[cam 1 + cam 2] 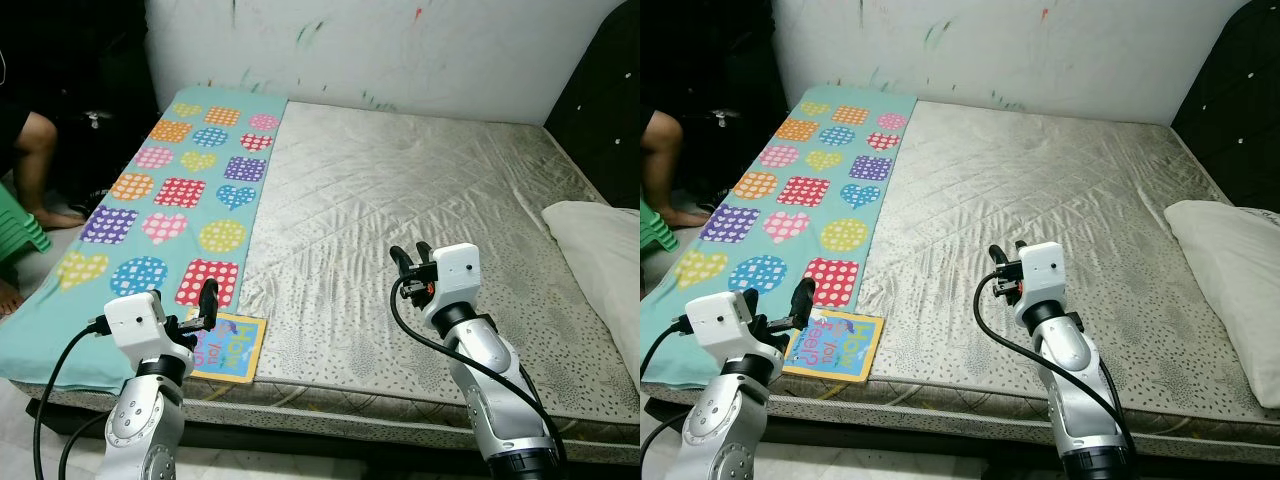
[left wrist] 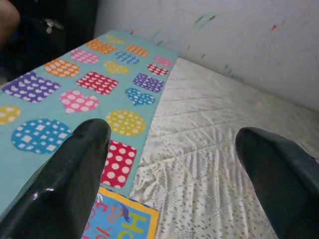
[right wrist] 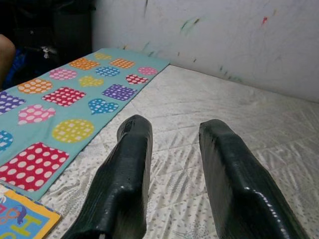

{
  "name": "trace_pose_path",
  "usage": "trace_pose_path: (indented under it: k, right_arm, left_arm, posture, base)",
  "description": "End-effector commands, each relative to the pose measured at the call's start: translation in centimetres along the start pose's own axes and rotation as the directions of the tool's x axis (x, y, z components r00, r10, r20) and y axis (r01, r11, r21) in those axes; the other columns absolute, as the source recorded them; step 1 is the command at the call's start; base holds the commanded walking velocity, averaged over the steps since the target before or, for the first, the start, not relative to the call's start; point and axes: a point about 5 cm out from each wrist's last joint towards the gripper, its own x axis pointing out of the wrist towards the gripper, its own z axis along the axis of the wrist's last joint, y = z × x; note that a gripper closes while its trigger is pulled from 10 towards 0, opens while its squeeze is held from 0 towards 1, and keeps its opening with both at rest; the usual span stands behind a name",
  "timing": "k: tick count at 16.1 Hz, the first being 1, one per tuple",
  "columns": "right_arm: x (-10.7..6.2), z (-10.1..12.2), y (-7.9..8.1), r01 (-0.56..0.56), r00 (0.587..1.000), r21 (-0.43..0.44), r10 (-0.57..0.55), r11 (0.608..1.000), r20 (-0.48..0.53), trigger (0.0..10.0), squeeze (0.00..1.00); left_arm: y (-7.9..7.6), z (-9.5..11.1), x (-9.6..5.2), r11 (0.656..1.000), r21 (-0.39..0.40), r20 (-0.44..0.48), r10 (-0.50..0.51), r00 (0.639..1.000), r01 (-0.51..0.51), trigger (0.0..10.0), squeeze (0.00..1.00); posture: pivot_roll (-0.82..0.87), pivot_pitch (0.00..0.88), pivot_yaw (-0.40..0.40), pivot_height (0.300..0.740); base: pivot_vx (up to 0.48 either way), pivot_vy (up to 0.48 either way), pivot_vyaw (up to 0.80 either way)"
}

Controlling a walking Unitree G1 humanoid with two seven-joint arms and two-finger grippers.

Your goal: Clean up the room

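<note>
Our left hand [image 1: 208, 300] is held open, high up and short of the picture book [image 1: 229, 346] at the mattress [image 1: 420, 200] edge, not yet ready to grab; right hand [image 1: 412, 260] waits open, empty.

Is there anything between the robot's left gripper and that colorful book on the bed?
Nothing visible is in the way. The left gripper hangs open high up and short of the book, which lies flat at the mattress's near edge, partly on the teal patterned blanket.
</note>
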Motion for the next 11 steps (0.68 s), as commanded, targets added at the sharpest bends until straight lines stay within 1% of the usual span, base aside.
trace_pose_path:
  k: [1,11]
  right_arm:
    - [-0.05,0.45,-0.37,0.012,1.000,-0.009,-0.012,1.000,0.012,10.0,0.00]
    - [-0.51,0.17,-0.48,0.020,1.000,-0.018,-0.020,1.000,-0.003,10.0,0.00]
  left_arm:
    - [-0.54,0.43,0.15,1.000,-0.010,0.009,-0.021,1.000,0.021,10.0,0.00]
    - [-0.73,0.47,-0.07,0.999,-0.036,0.004,-0.021,1.000,0.021,10.0,0.00]
  posture:
    - [-0.12,0.000,-0.042,0.740]
    - [-0.13,0.017,-0.044,0.740]
  base:
    - [0.000,0.480,0.00]
    - [0.000,0.480,0.00]
